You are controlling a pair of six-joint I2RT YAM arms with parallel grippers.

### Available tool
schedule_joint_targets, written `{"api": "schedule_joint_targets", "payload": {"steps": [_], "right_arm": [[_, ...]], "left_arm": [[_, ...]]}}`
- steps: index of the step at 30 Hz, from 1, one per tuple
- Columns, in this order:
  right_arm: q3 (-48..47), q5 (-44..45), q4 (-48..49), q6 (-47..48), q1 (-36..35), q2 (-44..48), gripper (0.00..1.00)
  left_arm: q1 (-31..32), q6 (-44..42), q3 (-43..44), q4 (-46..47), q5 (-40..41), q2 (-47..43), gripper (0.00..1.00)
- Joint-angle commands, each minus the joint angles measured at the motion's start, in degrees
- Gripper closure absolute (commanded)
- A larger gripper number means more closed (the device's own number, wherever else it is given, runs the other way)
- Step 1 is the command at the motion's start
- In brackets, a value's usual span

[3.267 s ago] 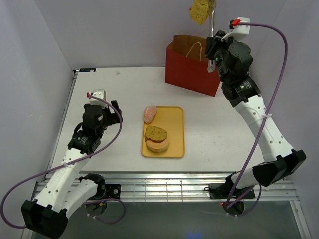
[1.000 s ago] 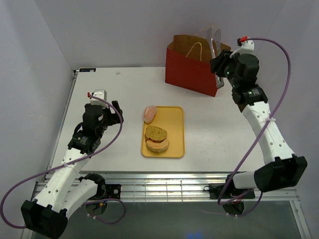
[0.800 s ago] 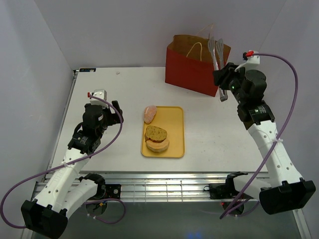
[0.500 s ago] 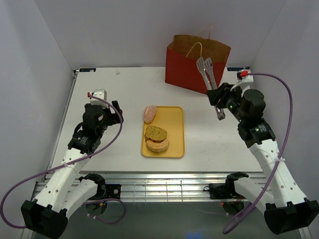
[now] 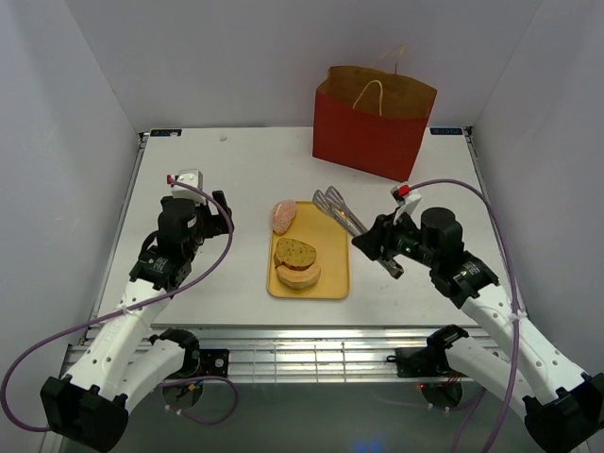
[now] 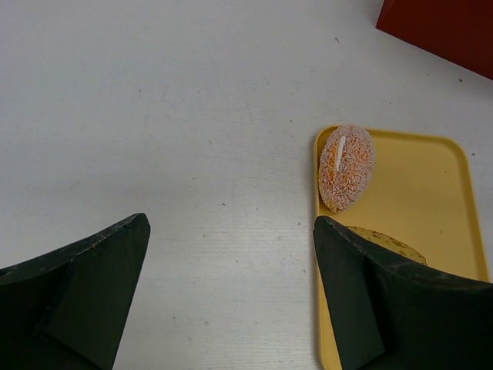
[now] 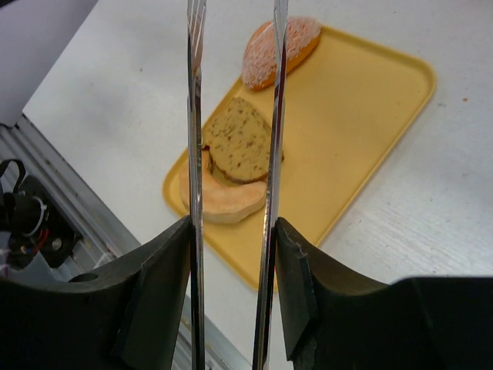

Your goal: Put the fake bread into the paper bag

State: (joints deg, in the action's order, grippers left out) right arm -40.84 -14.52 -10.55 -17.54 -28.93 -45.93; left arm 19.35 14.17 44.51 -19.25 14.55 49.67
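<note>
One side of the worktop (image 5: 217, 170) has the left claw (image 6: 231, 308), spread wide and empty. On the other side, the right claw (image 5: 380, 245) is clamped on metal tongs (image 5: 340, 209) (they reach over the tray (image 5: 332, 236)). Three bread pieces (image 5: 295, 252) lie on this yellow tray. Farthest stands the red paper bag (image 5: 368, 142).

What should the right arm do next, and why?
Likely lower the tongs onto the speckled slice and squeeze. The right pincer grips them with blades apart and empty above the yellow tray; in the wrist view the blades frame that slice, which lies atop the tan roll.
</note>
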Motion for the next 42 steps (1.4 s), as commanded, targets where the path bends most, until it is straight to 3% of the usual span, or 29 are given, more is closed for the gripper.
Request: {"api": "schedule_joint_targets", "payload": {"steps": [1, 18, 23, 28, 42], "right_arm": [[2.16, -2.0, 0.0, 2.16, -2.53, 2.07, 0.49], [17.55, -2.53, 1.49, -3.73, -10.97, 7.87, 0.48], [19.74, -1.83, 6.32, -7.06, -11.68, 7.44, 0.47], [20.19, 0.19, 12.74, -10.76, -11.59, 2.52, 0.47], [9.47, 6.78, 21.53, -14.27, -11.59, -15.84, 0.46]], "left_arm": [[0.25, -0.29, 0.93, 0.35, 0.4, 0.16, 0.02], [0.25, -0.29, 0.93, 0.26, 0.05, 1.04, 0.02], [0.25, -0.2, 1.01, 0.35, -0.48, 0.96, 0.02], [0.25, -0.2, 1.1, 0.26, -1.01, 0.87, 0.02], [0.25, -0.11, 1.1, 0.26, -0.66, -0.36, 0.02]]}}
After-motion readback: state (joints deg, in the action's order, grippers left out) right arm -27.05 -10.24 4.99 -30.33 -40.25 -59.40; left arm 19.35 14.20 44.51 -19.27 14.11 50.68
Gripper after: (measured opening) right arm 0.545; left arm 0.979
